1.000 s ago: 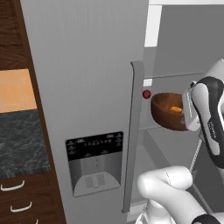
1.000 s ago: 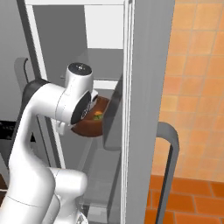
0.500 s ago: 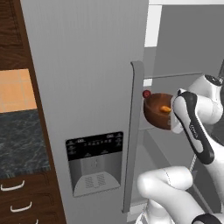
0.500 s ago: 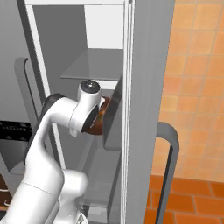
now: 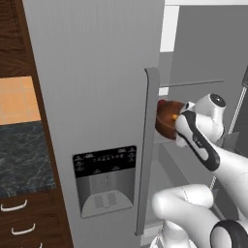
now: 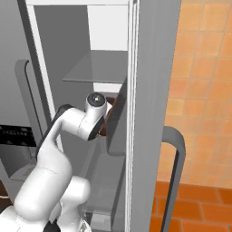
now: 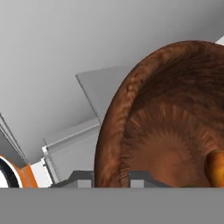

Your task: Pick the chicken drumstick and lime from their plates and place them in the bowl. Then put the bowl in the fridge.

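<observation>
The dark reddish-brown wooden bowl (image 7: 166,131) hangs tilted inside the open fridge (image 5: 97,72), at the level of a middle shelf. My gripper (image 7: 111,177) is shut on the bowl's rim, one finger inside and one outside. An orange-brown chicken drumstick (image 7: 215,168) lies in the bowl's bottom. The lime is hidden and the plates are out of view. From the left base view the bowl (image 5: 167,118) peeks out past the door's edge, in front of my hand. In the right base view the bowl (image 6: 111,100) shows behind my wrist.
The shut fridge door carries a long vertical handle (image 5: 147,145) and a dark dispenser panel (image 5: 104,179). A glass shelf (image 6: 97,68) spans the fridge above. The open door (image 6: 154,90) stands close on the right.
The arm has stretched forward and carried the bowl to the left, deeper into the fridge, until part of it slipped behind the door's edge. The grip stays the same.
</observation>
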Controlling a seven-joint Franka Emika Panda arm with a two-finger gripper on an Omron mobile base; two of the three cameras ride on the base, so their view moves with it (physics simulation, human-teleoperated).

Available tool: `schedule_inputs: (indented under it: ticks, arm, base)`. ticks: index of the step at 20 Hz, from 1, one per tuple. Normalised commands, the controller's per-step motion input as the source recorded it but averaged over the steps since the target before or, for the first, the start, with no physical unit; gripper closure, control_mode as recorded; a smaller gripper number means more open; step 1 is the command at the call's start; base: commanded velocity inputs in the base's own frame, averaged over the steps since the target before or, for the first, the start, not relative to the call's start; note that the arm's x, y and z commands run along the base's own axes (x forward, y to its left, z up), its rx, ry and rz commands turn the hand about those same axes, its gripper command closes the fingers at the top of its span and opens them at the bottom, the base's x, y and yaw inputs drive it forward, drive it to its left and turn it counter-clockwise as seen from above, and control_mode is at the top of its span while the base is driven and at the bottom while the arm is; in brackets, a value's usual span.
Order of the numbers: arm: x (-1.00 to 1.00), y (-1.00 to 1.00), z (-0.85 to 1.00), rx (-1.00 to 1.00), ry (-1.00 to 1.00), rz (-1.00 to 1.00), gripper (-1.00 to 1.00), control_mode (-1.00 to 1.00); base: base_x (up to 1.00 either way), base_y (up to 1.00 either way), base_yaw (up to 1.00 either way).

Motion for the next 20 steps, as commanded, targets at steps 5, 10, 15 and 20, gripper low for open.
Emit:
schedule_inputs:
  ticks: [5, 10, 15, 20]
  arm:
    - [0.73, -0.06, -0.24, 0.0, -0.03, -0.01, 1.0, -1.0]
    - [0.51, -0.01, -0.36, 0.0, -0.01, -0.01, 1.0, -1.0]
    - [0.45, 0.0, -0.39, 0.0, -0.01, -0.01, 1.0, -1.0]
    - [0.35, 0.0, -0.09, 0.0, -0.1, -0.01, -1.0, -1.0]
  base:
    - [0.0, 0.0, 0.0]
    - [0.0, 0.0, 0.0]
    - [0.0, 0.0, 0.0]
    - [0.0, 0.0, 0.0]
